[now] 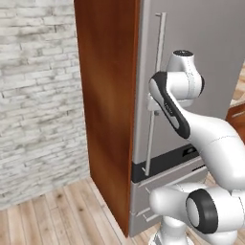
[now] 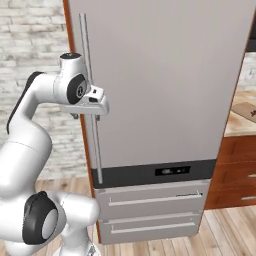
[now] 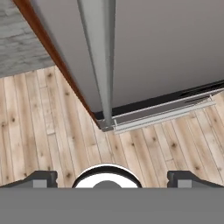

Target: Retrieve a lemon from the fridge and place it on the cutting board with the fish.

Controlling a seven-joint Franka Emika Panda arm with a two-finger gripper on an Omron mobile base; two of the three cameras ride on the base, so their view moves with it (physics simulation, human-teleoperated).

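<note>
You're basically at the start here, nothing of the task looks done yet. The tall grey-silver fridge (image 2: 160, 85) with the black display strip and two lower drawers is shut tight, so the lemon can't be seen at all; going by the task it should be inside, but you can't confirm that from these views. No fish in sight either, and off at the right edge of the right base view there's a wooden counter (image 2: 240, 122) with a bit of something flat and brown lying on it, which may or may not be the cutting board, too little of it to say. What's left, as I read it: open the door, find and grab the lemon, carry it over, set it down by the fish. As for the two-finger gripper (image 3: 109, 178), its jaws are spread wide and it's holding nothing. It sits right at the long vertical silver bar handle (image 2: 90, 100), about mid-height on the bar. In the hand view the bar runs down the middle, lined up roughly between the two dark fingertips (image 3: 41, 178), so you look well placed to close on it, though I can't tell if the fingers already straddle the bar or stop just short.
</note>
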